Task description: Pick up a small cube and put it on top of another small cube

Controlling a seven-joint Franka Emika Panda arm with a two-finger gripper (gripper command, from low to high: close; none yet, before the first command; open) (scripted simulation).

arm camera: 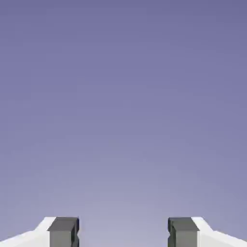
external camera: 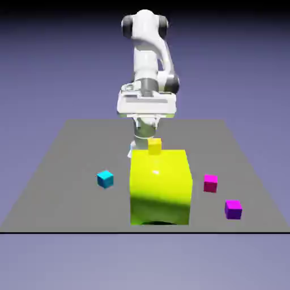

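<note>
A plain blue-violet backdrop was seen behind the grey surface (external camera: 68, 170). Nothing of the task appeared done: the small cyan cube (external camera: 105, 179) lay untouched on the surface, to the exterior view's left of the big yellow-green block (external camera: 160, 187). The hand (arm camera: 123, 232) was held open and empty (only backdrop between its fingertips). Picking and stacking were judged still to come. The cube looked sharp-edged, evenly turquoise.

Hand (arm camera: 123, 232) empty, fingers wide apart

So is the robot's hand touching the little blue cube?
Apart. The exterior view shows the cyan cube alone on the table; the hand view shows the end effector with nothing between its fingertips.
</note>
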